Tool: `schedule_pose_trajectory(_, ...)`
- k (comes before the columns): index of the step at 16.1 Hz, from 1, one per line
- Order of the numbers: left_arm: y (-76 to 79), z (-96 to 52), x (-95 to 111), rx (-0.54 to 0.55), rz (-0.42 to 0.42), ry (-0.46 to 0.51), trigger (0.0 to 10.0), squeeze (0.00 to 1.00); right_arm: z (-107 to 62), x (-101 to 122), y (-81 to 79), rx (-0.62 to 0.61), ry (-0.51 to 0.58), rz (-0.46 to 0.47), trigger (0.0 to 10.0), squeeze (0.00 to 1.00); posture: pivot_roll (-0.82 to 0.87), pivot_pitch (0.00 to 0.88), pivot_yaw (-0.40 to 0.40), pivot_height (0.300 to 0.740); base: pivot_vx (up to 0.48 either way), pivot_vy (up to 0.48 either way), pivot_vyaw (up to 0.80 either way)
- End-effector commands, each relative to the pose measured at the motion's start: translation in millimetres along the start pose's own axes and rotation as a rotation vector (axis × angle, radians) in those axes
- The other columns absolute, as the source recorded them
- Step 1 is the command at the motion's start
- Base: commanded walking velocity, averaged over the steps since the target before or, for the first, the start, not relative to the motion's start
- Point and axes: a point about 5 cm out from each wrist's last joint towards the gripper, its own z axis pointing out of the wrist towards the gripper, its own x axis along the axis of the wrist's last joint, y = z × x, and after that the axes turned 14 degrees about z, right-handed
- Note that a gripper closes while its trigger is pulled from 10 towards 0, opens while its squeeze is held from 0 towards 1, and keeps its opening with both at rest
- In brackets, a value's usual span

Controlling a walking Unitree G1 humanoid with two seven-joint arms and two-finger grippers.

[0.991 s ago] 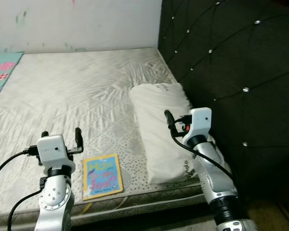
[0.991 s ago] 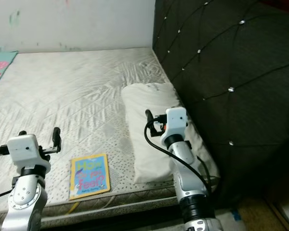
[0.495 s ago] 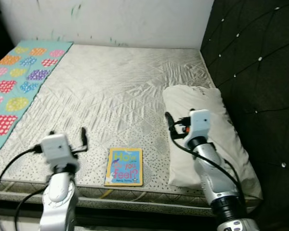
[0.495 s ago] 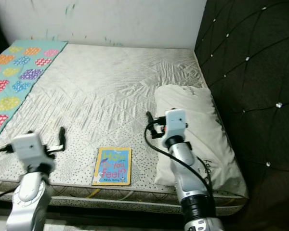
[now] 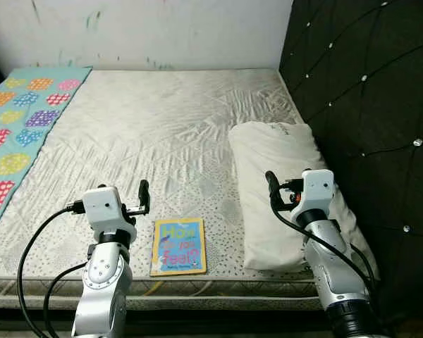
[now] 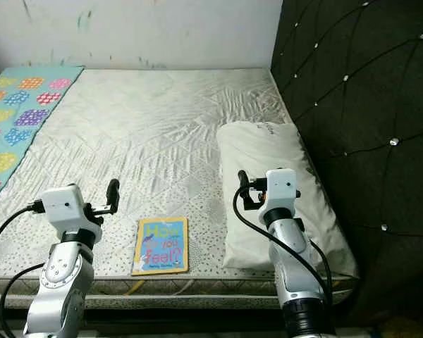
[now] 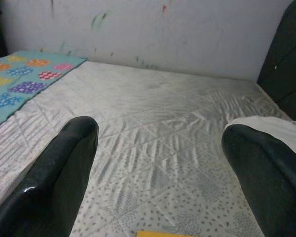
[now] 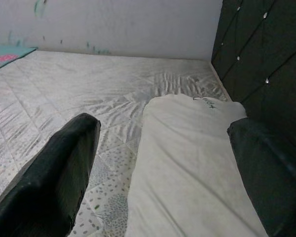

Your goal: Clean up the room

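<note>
A yellow and blue children's book (image 5: 178, 246) lies flat near the front edge of the bare quilted mattress (image 5: 162, 127). My left gripper (image 5: 144, 196) hovers open just left of the book, its fingers (image 7: 54, 182) wide apart with nothing between them. A white pillow (image 5: 278, 183) lies against the headboard on the right. Over the pillow's near left edge my right gripper (image 5: 271, 186) is held open and empty, looking along the pillow (image 8: 187, 163).
A black tufted headboard (image 5: 366, 105) walls off the right side. A teal blanket with coloured dots (image 5: 21, 120) covers the mattress's far left. A white wall with paint marks (image 5: 162, 32) runs behind the bed. The mattress front edge (image 5: 197, 285) is just below the book.
The camera has swung left, bringing the teal blanket into sight. Book and pillow lie where they were; both grippers stay open and raised.
</note>
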Motion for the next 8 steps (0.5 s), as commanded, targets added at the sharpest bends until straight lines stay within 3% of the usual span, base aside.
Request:
schedule_pose_trajectory(1, -0.8, 0.8, -2.8, 0.001, 0.0, -0.018, 10.0, 0.0, 0.6, 4.6, -6.5, 0.017, 0.015, 0.002, 10.0, 0.0, -0.04, 0.0, 0.0, 0.74, 0.0, 0.281, 0.0)
schedule_pose_trajectory(8, -0.4, -1.1, -6.2, 0.001, -0.007, -0.032, 10.0, 0.0, -6.3, 2.1, -1.4, -0.011, 0.003, -0.002, 10.0, 0.0, -0.04, 0.0, 0.004, 0.74, 0.0, 0.375, 0.0)
